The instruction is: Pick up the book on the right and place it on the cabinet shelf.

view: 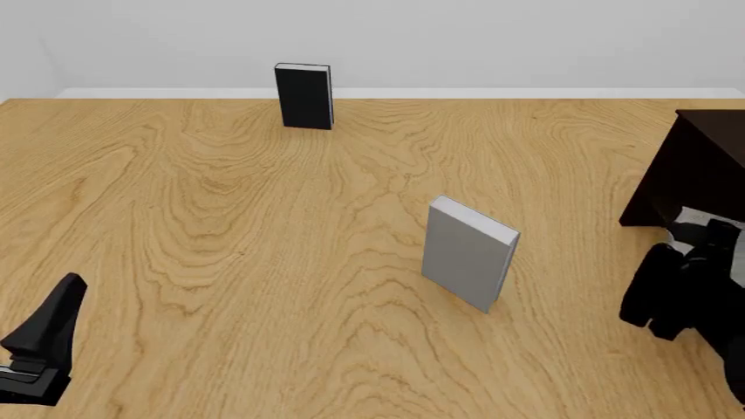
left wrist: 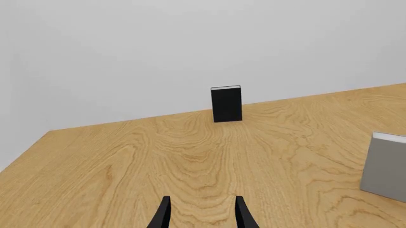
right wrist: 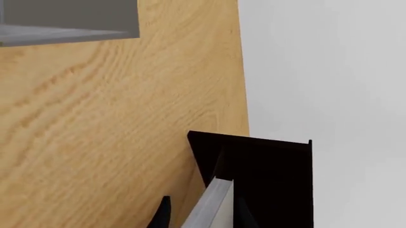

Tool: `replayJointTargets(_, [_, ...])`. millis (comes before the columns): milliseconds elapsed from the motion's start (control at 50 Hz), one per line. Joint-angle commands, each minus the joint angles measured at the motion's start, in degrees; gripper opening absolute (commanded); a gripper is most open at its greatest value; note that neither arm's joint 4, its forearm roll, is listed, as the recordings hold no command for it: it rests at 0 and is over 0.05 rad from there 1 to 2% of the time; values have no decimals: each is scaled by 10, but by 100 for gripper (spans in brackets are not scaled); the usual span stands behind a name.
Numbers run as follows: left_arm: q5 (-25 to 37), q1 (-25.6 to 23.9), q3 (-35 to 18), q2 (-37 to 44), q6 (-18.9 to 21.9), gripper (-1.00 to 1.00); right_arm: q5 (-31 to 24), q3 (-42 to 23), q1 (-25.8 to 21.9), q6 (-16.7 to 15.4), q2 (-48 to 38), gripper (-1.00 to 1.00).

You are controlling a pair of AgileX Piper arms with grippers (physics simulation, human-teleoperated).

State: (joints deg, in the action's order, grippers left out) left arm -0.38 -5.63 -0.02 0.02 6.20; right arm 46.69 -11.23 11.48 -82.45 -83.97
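1. Over on the right edge of the front view, the right gripper (view: 699, 262) is sitting just in front of the dark cabinet (view: 699, 166), and it's holding the light-grey book (view: 735, 253); only a sliver of it is peeking out past the arm there.
2. Looking along the right wrist camera, the book (right wrist: 212, 204) is sitting between the two dark fingertips (right wrist: 163, 213), so the fingers are closed onto it, white page edge showing. The cabinet (right wrist: 266, 175) is looming right behind it. Can't tell whether the book is touching the shelf.
3. The other grey book (view: 468, 251) is standing upright mid-table, turned a bit at an angle, well apart from everything. It's also showing up in the right wrist view (right wrist: 70, 21) and the left one (left wrist: 385, 166).
4. The small black book (view: 305, 96) is standing upright near the far edge of the wooden table (view: 233, 218).
5. The left gripper (left wrist: 201, 213) is hanging low over bare wood at the near left, fingers parted, gripping nothing.
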Motion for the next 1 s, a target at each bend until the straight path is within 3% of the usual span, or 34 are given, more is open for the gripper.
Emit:
replayJointTargets(20, [0,-1,0,0,0,100,5,6,-8,1,0,100])
replayJointTargets(1000, [0,-5,0,0,6,100,-74,29,8,-2,129,100])
